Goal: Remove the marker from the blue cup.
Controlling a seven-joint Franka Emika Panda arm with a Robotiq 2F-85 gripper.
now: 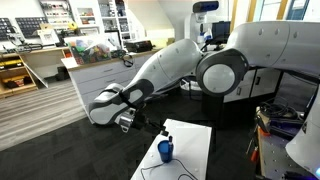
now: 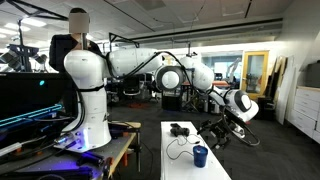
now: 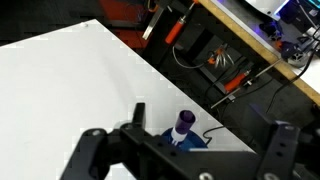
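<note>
The blue cup (image 1: 165, 152) stands on the white table (image 1: 196, 140), and it also shows in an exterior view (image 2: 200, 156). The marker (image 3: 183, 122), with a purple cap, stands upright in the blue cup (image 3: 194, 141) in the wrist view. My gripper (image 3: 185, 140) is open, with its two dark fingers spread wide on either side of the cup. In both exterior views the gripper (image 1: 128, 120) (image 2: 214, 134) hangs above and beside the cup, not touching it. It holds nothing.
A black device with a cable (image 2: 180, 130) lies on the table behind the cup. Past the table edge are orange-handled tools (image 3: 175, 30) and a wooden bench (image 3: 262, 48). A second white robot (image 2: 88, 80) stands nearby, and cluttered shelves (image 1: 60, 30) stand behind.
</note>
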